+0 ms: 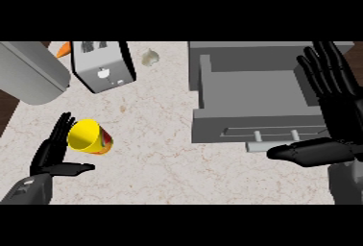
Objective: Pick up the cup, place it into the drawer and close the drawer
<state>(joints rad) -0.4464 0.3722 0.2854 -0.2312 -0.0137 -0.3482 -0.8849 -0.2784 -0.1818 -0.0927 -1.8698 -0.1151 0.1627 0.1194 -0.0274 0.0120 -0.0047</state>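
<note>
A yellow cup [90, 137] with a red-patterned side stands on the marble counter at the lower left, its mouth facing up. My left hand [51, 153] stands open just left of the cup, fingers up and thumb out beneath it, close to the rim. The grey drawer [255, 96] stands pulled open at the right, its inside empty and its handle [273, 138] on the front. My right hand [334, 101] is open at the right edge, fingers raised over the drawer's right side, thumb pointing left near the handle.
A silver toaster [102, 65] stands at the back left beside a large grey rounded object [32, 72]. An orange thing [64, 48] peeks out behind them, and a garlic bulb [149, 57] lies at the back centre.
</note>
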